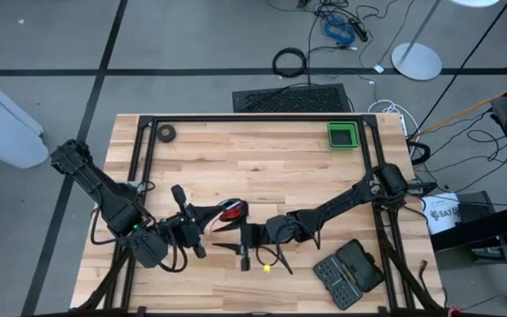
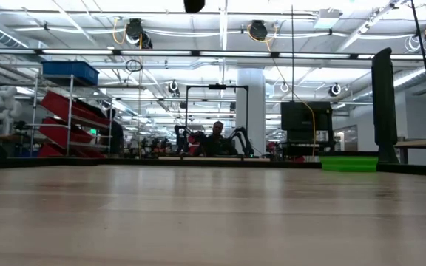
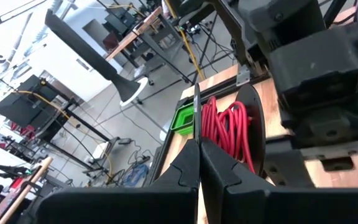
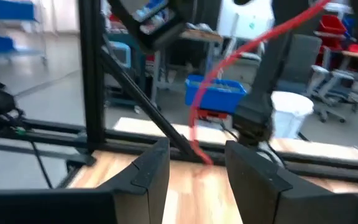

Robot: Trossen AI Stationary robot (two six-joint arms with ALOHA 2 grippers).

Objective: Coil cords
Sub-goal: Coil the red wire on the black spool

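Cords (image 1: 232, 210) mid-table, green tray (image 1: 342, 135) at far edge

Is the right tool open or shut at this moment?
Open. In the right wrist view, the right tool shows its two dark fingers standing apart, with bare table and a strand of the red cords visible between them, ungripped.

- Overhead we get even, bright light on the wooden table (image 1: 262, 167); shadows are soft and short.
- Low view: ceiling light strips (image 2: 220, 52) glare hard, the background is washed out, and the near tabletop is blurred.
- Left wrist: our fingers (image 3: 197, 180) are soft up close, and the walls and ceiling behind are overexposed.
- Right wrist: we see blur across the frame, and the red wire (image 4: 229, 68) smears.
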